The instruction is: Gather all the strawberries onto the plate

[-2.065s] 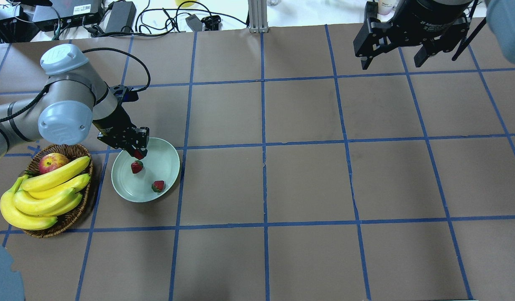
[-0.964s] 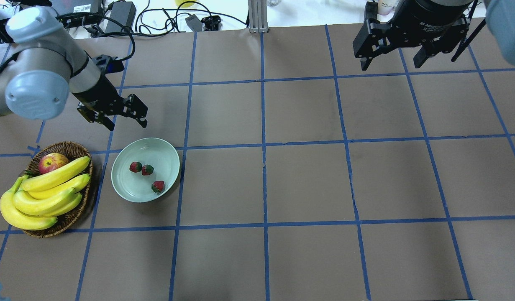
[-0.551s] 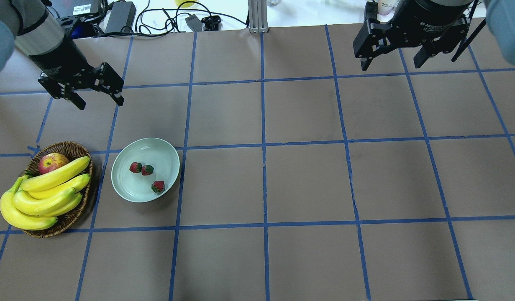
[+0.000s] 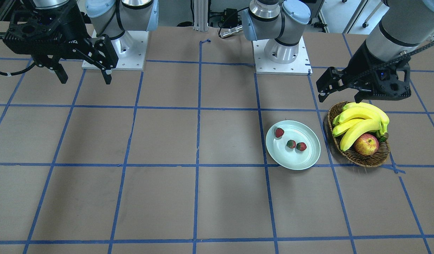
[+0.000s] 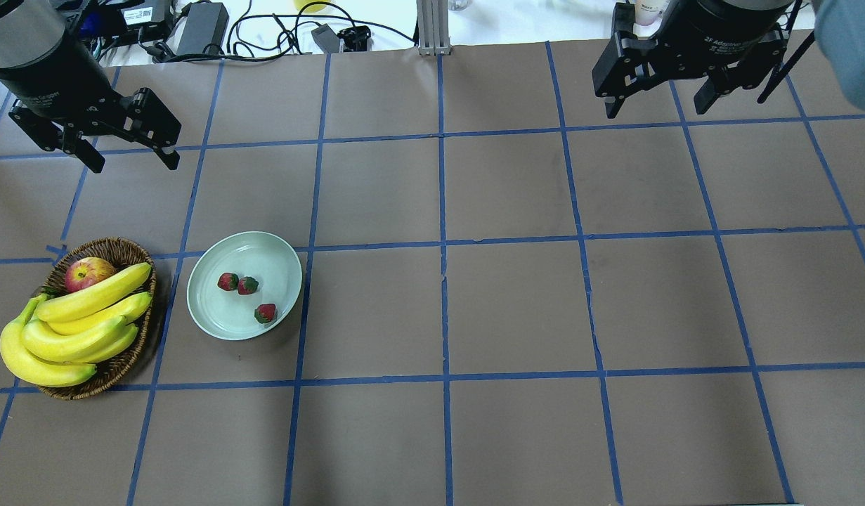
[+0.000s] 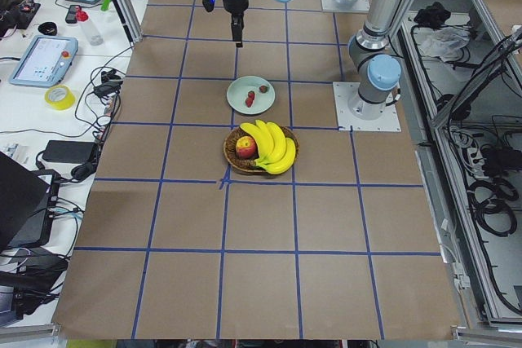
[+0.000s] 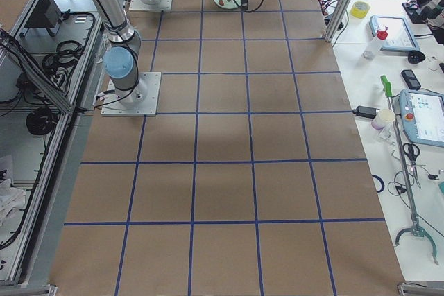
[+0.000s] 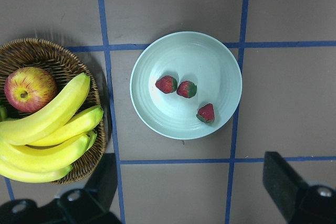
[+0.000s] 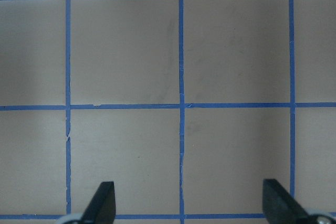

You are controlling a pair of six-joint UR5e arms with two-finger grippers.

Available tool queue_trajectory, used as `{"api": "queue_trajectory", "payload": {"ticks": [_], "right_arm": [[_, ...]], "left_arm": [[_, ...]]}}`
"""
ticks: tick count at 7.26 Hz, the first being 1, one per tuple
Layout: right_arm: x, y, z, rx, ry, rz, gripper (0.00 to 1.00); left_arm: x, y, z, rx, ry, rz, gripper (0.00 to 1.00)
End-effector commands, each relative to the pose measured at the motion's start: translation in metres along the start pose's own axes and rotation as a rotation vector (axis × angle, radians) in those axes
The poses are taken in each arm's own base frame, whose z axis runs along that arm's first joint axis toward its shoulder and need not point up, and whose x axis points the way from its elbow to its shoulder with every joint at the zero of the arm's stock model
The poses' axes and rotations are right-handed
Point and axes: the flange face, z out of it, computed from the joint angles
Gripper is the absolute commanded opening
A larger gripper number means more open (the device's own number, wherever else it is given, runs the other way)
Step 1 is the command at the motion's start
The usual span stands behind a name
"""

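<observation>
Strawberries [image 8: 186, 89] all lie plainly in the plate [image 8: 184, 56]; left fingers [image 8: 278, 179] and right fingers [image 9: 278, 200] gape empty.

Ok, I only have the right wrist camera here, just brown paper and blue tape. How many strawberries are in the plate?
Observer: Three strawberries lie in the plate; I see none elsewhere.
Operator: Is the left tool holding anything?
Observer: No, the left tool is open and empty, well away from the plate.
Operator: What sits beside the plate?
Observer: A wicker basket with bananas and an apple, close by but not touching it.
</observation>
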Motion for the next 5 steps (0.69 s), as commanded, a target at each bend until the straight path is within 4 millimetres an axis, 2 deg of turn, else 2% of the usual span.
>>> {"api": "queue_trajectory", "payload": {"ticks": [1, 3, 5], "right_arm": [[0.001, 0.000, 0.000, 0.001, 0.001, 0.000, 1.00], [0.000, 0.000, 0.000, -0.001, 0.001, 0.000, 1.00], [0.001, 0.000, 0.000, 0.001, 0.001, 0.001, 1.00]], "left_arm": [[0.051, 0.018, -0.014, 0.031, -0.007, 0.019, 1.00], [0.084, 0.018, -0.010, 0.052, -0.011, 0.060, 1.00], [0.094, 0.023, -0.003, 0.046, -0.017, 0.083, 1.00]]}}
